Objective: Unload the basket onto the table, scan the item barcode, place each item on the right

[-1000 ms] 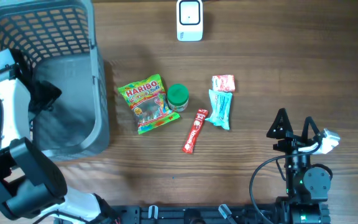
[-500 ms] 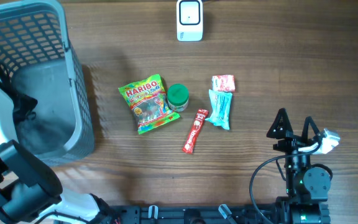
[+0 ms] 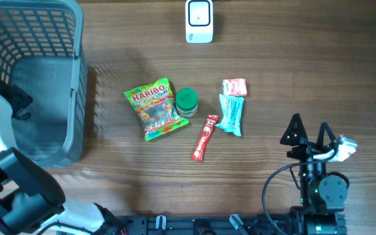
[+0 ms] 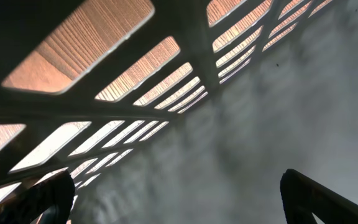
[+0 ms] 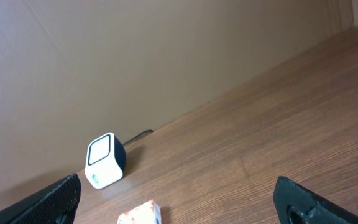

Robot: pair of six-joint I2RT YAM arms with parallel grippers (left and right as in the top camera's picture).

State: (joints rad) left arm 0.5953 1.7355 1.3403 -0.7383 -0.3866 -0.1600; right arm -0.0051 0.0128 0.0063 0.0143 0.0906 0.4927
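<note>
Several items lie mid-table: a Haribo bag (image 3: 152,108), a green-lidded jar (image 3: 187,101), a red stick packet (image 3: 205,137), a teal packet (image 3: 231,113) and a small red-and-white packet (image 3: 234,87) (image 5: 140,214). No barcode shows on any of them. The white scanner (image 3: 199,21) (image 5: 104,160) stands at the far edge. My left gripper (image 3: 18,103) (image 4: 179,211) is open inside the grey basket (image 3: 77,78), facing its slotted wall (image 4: 185,37) with nothing between the fingers. My right gripper (image 3: 309,130) (image 5: 179,208) is open and empty at the near right, away from the items.
The basket fills the far left corner of the table. A cable runs from the scanner toward the back wall (image 5: 135,62). Bare wood lies between the items and my right gripper.
The basket has slid left across the table with my left arm inside it. The items, the scanner and the right arm have not moved.
</note>
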